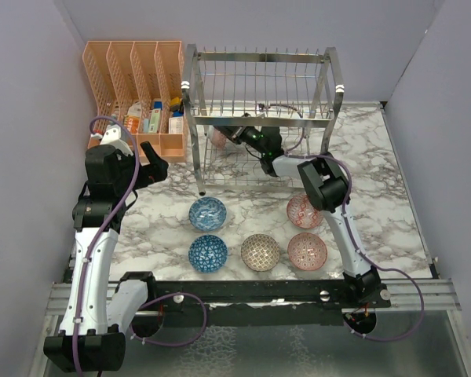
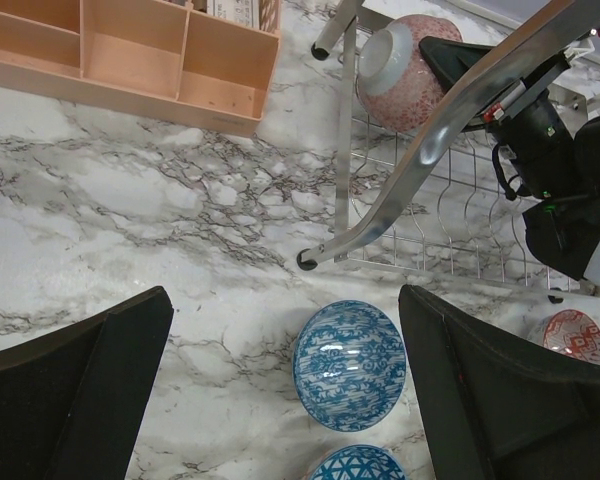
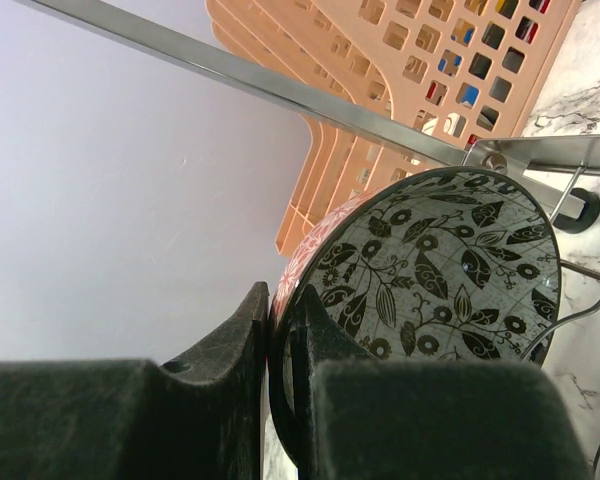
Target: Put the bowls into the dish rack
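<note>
The metal dish rack (image 1: 261,86) stands at the back middle. My right gripper (image 1: 235,136) reaches into its lower tier, shut on the rim of the dark-and-white bowl (image 3: 450,270), which is pink outside (image 1: 217,138) and held on edge. In the right wrist view the fingers (image 3: 242,345) pinch the rim. This bowl also shows in the left wrist view (image 2: 405,70). Two blue bowls (image 1: 207,213) (image 1: 207,253), a brown-beige bowl (image 1: 261,251) and two pink-red bowls (image 1: 307,250) (image 1: 304,210) sit on the table. My left gripper (image 1: 153,169) is open and empty, above the table left of the upper blue bowl (image 2: 349,364).
An orange mesh file organizer (image 1: 137,86) with small items stands left of the rack, also in the left wrist view (image 2: 130,50). A rack leg (image 2: 395,190) ends near the blue bowl. Purple walls close in left, right and back.
</note>
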Controlling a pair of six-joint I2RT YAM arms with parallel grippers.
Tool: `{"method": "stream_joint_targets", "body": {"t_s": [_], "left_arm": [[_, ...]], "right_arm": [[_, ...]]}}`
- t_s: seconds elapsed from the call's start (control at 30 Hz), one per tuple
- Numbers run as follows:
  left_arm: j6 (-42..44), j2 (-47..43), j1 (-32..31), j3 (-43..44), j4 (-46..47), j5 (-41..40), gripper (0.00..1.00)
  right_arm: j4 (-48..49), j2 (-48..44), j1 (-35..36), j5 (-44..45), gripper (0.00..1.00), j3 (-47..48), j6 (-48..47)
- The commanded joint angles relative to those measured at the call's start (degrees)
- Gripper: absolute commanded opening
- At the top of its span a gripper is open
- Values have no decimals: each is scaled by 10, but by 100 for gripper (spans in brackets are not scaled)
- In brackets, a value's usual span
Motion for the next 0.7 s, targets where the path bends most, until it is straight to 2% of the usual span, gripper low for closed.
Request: {"method": "stream_joint_targets", "body": {"t_s": [0.0, 0.17, 0.3, 0.5, 0.67], "left_arm": [[7, -3, 2, -7, 17, 13, 99], [7, -2, 2, -10, 18, 13, 99], [7, -3, 2, -10, 17, 13, 99], [7, -2, 2, -9, 17, 12, 99], [7, 2, 2, -11, 17, 12, 99]], "right_arm": [[17, 2, -4, -2, 3, 16, -3], [5, -1, -5, 2, 34, 8, -18], [3, -6, -5, -2, 56, 8, -20], [34, -29, -5, -8, 65, -17, -25], [40, -81, -5, 13, 66, -76, -48]]}}
